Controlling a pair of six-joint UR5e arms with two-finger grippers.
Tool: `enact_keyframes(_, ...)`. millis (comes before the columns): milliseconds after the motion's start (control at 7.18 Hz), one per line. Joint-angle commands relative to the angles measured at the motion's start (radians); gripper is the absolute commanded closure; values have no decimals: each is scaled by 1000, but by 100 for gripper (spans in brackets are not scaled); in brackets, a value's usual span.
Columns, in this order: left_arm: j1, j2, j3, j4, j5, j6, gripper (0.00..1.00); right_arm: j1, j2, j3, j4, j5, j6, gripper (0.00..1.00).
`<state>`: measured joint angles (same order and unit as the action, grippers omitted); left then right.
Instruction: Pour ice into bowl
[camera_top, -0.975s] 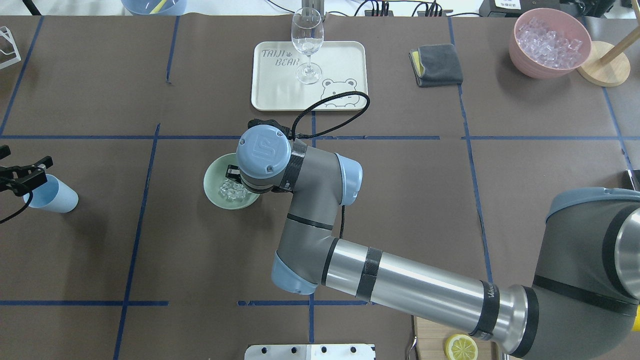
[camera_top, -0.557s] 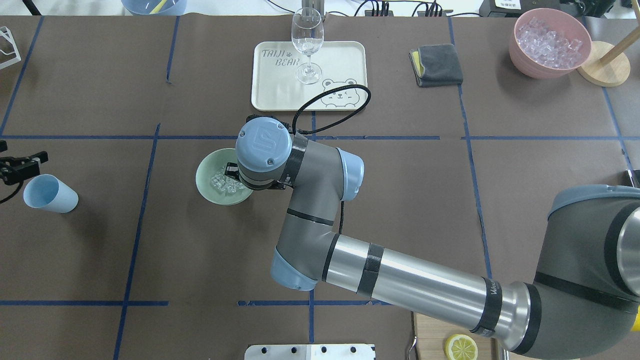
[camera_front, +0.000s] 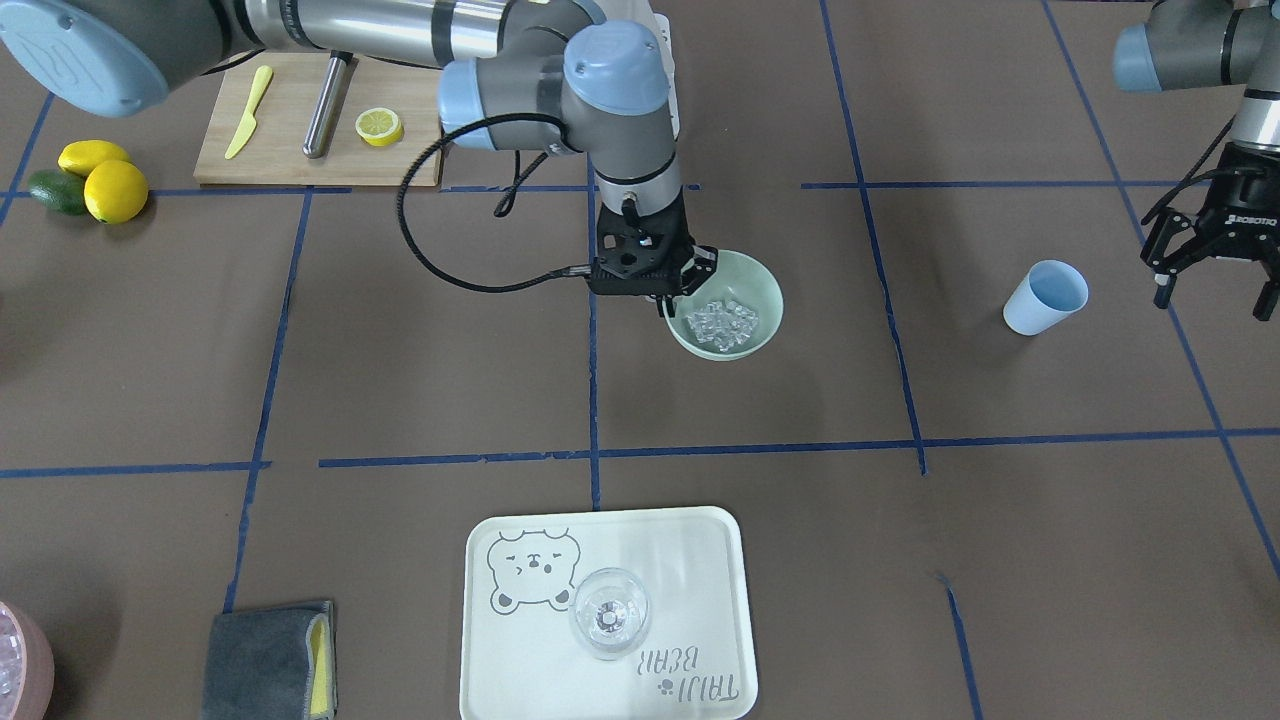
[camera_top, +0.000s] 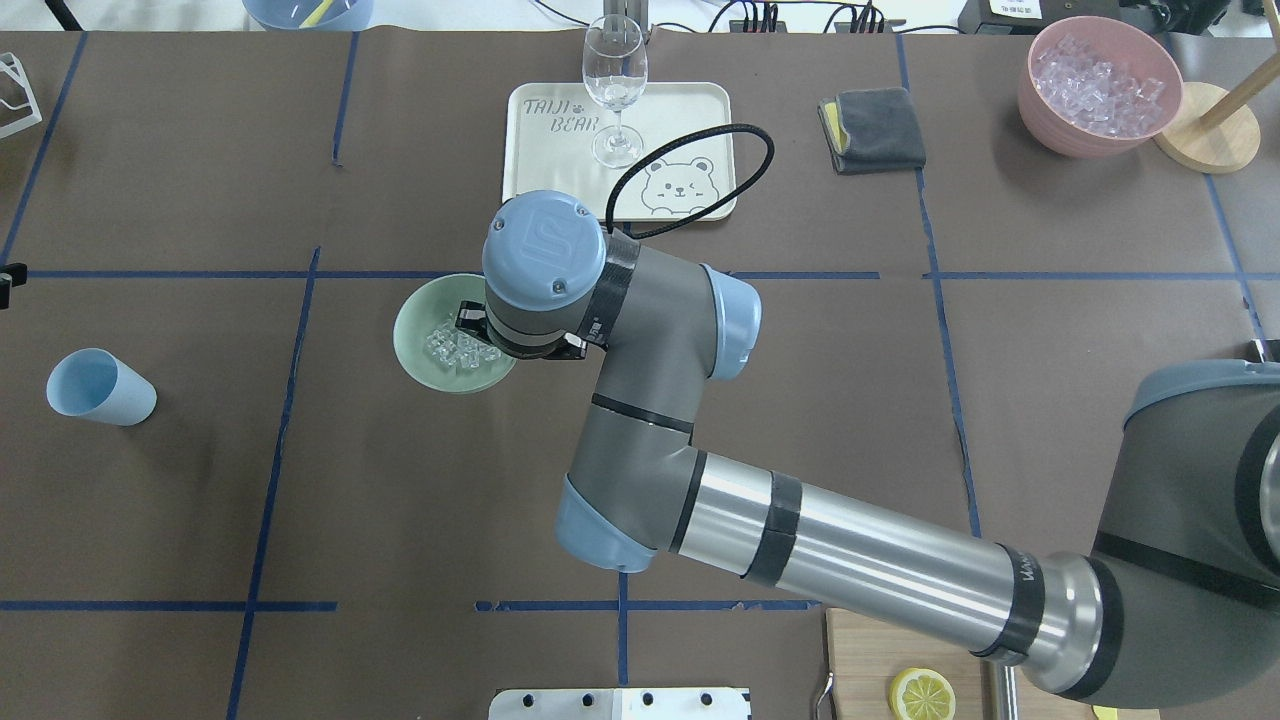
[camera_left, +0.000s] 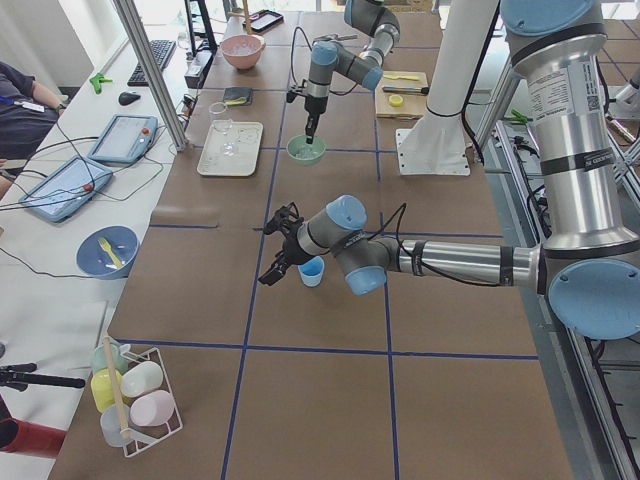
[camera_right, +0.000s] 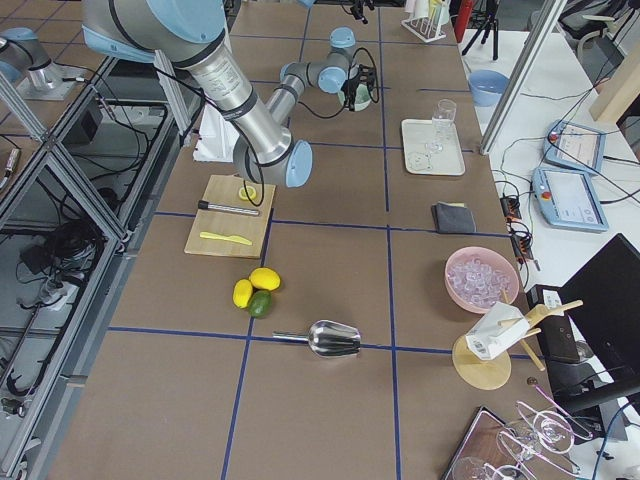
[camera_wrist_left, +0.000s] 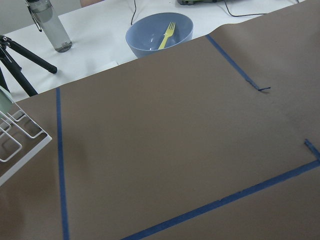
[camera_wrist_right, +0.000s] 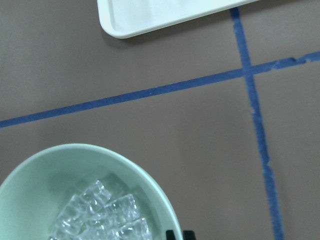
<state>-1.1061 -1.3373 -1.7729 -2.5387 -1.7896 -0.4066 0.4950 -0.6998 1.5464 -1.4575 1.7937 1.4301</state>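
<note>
The pale green bowl (camera_top: 425, 310) sits left of centre and holds the ice (camera_top: 455, 348), a small heap of clear cubes. It also shows in the front view (camera_front: 745, 280), as does the ice (camera_front: 722, 318). My right gripper (camera_front: 672, 300) is shut on the bowl's rim on its right side. The right wrist view shows the bowl (camera_wrist_right: 150, 190), the ice (camera_wrist_right: 100, 215) and the closed fingertips at the bottom edge. My left gripper (camera_front: 1212, 292) is open and empty, apart from the empty light blue cup (camera_front: 1045, 297), which stands at the far left in the overhead view (camera_top: 100, 388).
A white tray (camera_top: 690, 110) with a wine glass (camera_top: 615, 90) lies beyond the bowl. A grey cloth (camera_top: 875, 130) and a pink bowl of ice (camera_top: 1098, 85) are at the back right. A cutting board (camera_front: 290, 150) with a lemon half and knife, and lemons (camera_front: 105, 180), lie near the robot.
My right gripper has moved the bowl with the ice away from the robot, toward the tray. My left gripper has drawn back from the cup, almost out of the overhead view.
</note>
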Motion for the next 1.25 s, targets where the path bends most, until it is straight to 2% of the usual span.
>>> enact_keyframes(0, -140, -32, 16, 212, -190, 202, 0, 90, -192, 277, -130, 44, -168, 100)
enact_keyframes(418, -269, -175, 20, 655, -270, 453, 0, 284, -416, 404, -116, 199, -394, 100)
enact_keyframes(696, -380, -180, 48, 737, -353, 566, 0, 353, -548, 451, -113, 205, -546, 100)
enact_keyframes(835, -411, -180, 81, 762, -467, 568, 0, 396, -626, 460, -94, 204, -629, 100)
enact_keyframes(1114, -411, -178, 84, 764, -484, 566, 0, 433, -826, 413, 146, 208, -632, 100)
